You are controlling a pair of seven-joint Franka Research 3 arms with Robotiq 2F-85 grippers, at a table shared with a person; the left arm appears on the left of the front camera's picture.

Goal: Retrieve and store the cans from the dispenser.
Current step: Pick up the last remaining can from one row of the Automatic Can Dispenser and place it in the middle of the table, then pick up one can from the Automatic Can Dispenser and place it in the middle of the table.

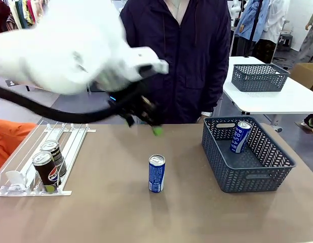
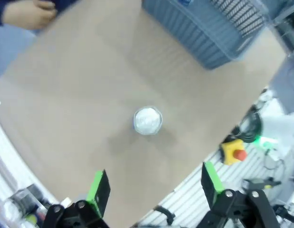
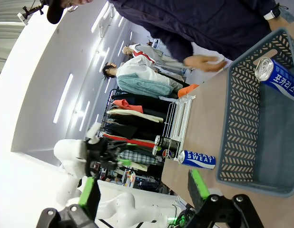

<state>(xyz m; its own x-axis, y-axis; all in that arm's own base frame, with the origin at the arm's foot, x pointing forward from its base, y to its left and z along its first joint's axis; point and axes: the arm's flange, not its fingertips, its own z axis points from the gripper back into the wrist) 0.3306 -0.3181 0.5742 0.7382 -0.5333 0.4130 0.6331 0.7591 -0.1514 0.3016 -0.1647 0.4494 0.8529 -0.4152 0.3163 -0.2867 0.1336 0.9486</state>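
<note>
A blue can (image 2: pixel 147 120) stands upright on the table (image 2: pixel 80 95). Its silver top lies straight ahead of the left gripper (image 2: pixel 155 183), beyond the fingertips and roughly in line with the gap between them, touching neither. Those jaws are spread wide and grasp nothing. Farther out past the can from these jaws sits a grey basket (image 2: pixel 209 33), and in the front view a second blue can (image 1: pixel 241 136) leans inside it against the far wall. On the other side of the left gripper, well apart from it, the white dispenser (image 1: pixel 75 142) holds two black cans (image 1: pixel 47 171), one behind the other in a lane near its low end. A person (image 1: pixel 182 50) stands at the table's far edge, behind the gripper. The right gripper (image 3: pixel 143 190) also has its jaws apart and empty, with the basket ahead and off to one side of them.
</note>
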